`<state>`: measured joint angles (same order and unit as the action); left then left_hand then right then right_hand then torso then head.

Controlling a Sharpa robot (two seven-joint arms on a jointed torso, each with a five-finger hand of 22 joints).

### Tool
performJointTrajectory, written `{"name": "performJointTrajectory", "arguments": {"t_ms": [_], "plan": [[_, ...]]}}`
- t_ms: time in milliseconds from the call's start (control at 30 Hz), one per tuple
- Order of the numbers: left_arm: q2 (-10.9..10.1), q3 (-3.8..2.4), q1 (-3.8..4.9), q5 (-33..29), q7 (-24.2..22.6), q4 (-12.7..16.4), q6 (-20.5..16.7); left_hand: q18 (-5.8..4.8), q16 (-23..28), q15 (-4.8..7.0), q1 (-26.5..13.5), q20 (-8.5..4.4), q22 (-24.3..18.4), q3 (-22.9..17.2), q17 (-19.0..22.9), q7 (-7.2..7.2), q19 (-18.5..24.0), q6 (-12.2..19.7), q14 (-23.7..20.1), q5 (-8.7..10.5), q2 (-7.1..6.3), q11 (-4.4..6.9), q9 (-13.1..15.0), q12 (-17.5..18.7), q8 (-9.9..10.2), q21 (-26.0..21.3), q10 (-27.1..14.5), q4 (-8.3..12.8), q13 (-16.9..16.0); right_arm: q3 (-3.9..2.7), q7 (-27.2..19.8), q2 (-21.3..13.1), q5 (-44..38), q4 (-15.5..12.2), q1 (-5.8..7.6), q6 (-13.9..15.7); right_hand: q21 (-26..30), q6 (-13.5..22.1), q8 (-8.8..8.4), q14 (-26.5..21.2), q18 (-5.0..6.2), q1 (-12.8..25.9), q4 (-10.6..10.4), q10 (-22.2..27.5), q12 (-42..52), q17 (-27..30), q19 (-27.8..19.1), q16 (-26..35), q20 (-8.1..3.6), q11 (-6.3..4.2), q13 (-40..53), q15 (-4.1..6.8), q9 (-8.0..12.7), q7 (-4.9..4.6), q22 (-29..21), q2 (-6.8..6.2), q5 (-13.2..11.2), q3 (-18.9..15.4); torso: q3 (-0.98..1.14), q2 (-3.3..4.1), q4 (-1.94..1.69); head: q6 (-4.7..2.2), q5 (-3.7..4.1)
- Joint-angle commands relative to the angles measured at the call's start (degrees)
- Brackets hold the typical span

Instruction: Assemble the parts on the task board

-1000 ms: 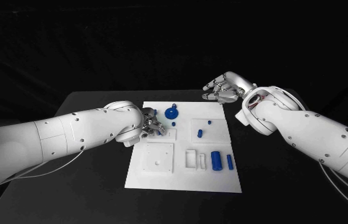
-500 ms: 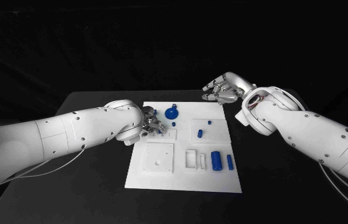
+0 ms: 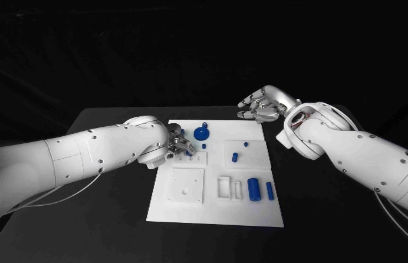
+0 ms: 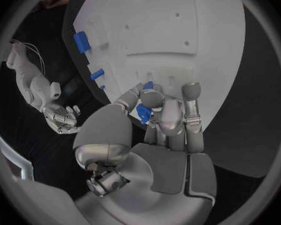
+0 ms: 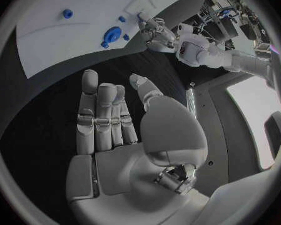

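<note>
The white task board (image 3: pixel 188 207) lies in the middle of the table. My left hand (image 3: pixel 176 145) hovers over its far left part. In the left wrist view its fingertips (image 4: pixel 154 99) pinch a small blue part (image 4: pixel 143 113) just above the board (image 4: pixel 178 35). A round blue part (image 3: pixel 201 134) sits just beyond that hand. Two small blue pegs (image 3: pixel 236 155) stand in a raised block, and two blue cylinders (image 3: pixel 253 188) lie at the right edge. My right hand (image 3: pixel 262 107) hangs over the black table beyond the board's far right corner, fingers apart and holding nothing (image 5: pixel 115 120).
A raised white square plate (image 3: pixel 186 185) and a slotted white block (image 3: pixel 223 186) take up the board's left side. Black table (image 3: pixel 111 216) surrounds the board on all sides. The right wrist view shows the round blue part (image 5: pixel 112 34) and my left hand (image 5: pixel 154 32).
</note>
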<state>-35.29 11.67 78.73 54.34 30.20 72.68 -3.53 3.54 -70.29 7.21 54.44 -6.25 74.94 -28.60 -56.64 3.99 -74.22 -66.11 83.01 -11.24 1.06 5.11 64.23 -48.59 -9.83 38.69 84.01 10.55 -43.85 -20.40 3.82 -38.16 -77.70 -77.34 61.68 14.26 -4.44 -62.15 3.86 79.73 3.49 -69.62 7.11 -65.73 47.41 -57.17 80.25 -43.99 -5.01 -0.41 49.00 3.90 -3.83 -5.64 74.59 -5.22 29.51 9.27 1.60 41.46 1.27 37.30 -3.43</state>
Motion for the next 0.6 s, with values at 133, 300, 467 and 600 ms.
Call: {"name": "performJointTrajectory", "arguments": {"t_ms": [133,300,467,600], "plan": [[0.44,0.22,-0.26,0.46,0.95,-0.54,0.29,0.26,0.20,-0.23,2.45,-0.06,1.67,0.03,0.07,-6.89,0.15,-7.88,-0.26,0.32,2.33,0.36,-0.12,0.24,0.29,-0.32,2.43,-0.33,-0.12,-0.03,-0.20,0.03,-0.43,-0.05,-0.03,-0.85,0.29,0.20,-0.30,-0.34,0.24,0.50,-0.16,0.25,-0.04,0.07,0.06,-0.10,0.22,0.04,-0.09,-0.08,0.07,-0.02,0.06,0.08,0.30,0.32,0.00,0.01,0.02,-0.02,-0.03],[0.39,0.22,-0.26,0.48,0.90,-0.48,0.36,0.25,0.25,-0.21,2.52,-0.08,1.65,0.07,0.13,-6.88,0.18,-7.87,-0.29,0.43,2.32,0.36,-0.25,0.34,0.38,-0.43,2.41,-0.38,-0.10,-0.03,-0.18,0.03,-0.43,-0.03,-0.03,-0.91,0.29,0.20,-0.30,-0.34,0.24,0.50,-0.16,0.25,-0.04,0.07,0.06,-0.10,0.22,0.04,-0.09,-0.08,0.07,-0.02,0.06,0.08,0.30,0.32,0.01,-0.01,0.01,-0.05,-0.05],[-0.02,0.21,-0.26,0.15,0.81,0.01,0.78,0.22,0.20,-0.23,2.76,-0.07,1.64,-0.11,0.07,-6.90,0.18,-7.99,-0.26,-0.28,2.28,0.40,-0.28,0.38,0.35,-0.48,2.43,-0.11,-0.13,-0.03,-0.18,0.04,-0.43,0.01,-0.04,-0.94,0.29,0.20,-0.30,-0.34,0.24,0.50,-0.16,0.25,-0.04,0.07,0.06,-0.10,0.22,0.04,-0.09,-0.08,0.07,-0.02,0.06,0.08,0.30,0.32,-0.04,0.03,0.00,0.00,0.05],[-0.54,0.21,-0.26,-0.77,0.81,0.73,1.38,0.22,0.18,-0.25,2.81,-0.04,1.66,-0.31,0.06,-6.91,0.18,-8.03,-0.26,-0.93,2.22,0.38,-0.09,0.28,0.21,-0.48,2.46,0.19,-0.25,-0.03,-0.18,0.05,-0.43,0.07,-0.07,-0.95,0.29,0.20,-0.30,-0.34,0.24,0.50,-0.16,0.25,-0.04,0.07,0.06,-0.10,0.22,0.04,-0.09,-0.08,0.07,-0.02,0.06,0.08,0.30,0.32,-0.04,0.01,0.01,0.04,0.02]]}}
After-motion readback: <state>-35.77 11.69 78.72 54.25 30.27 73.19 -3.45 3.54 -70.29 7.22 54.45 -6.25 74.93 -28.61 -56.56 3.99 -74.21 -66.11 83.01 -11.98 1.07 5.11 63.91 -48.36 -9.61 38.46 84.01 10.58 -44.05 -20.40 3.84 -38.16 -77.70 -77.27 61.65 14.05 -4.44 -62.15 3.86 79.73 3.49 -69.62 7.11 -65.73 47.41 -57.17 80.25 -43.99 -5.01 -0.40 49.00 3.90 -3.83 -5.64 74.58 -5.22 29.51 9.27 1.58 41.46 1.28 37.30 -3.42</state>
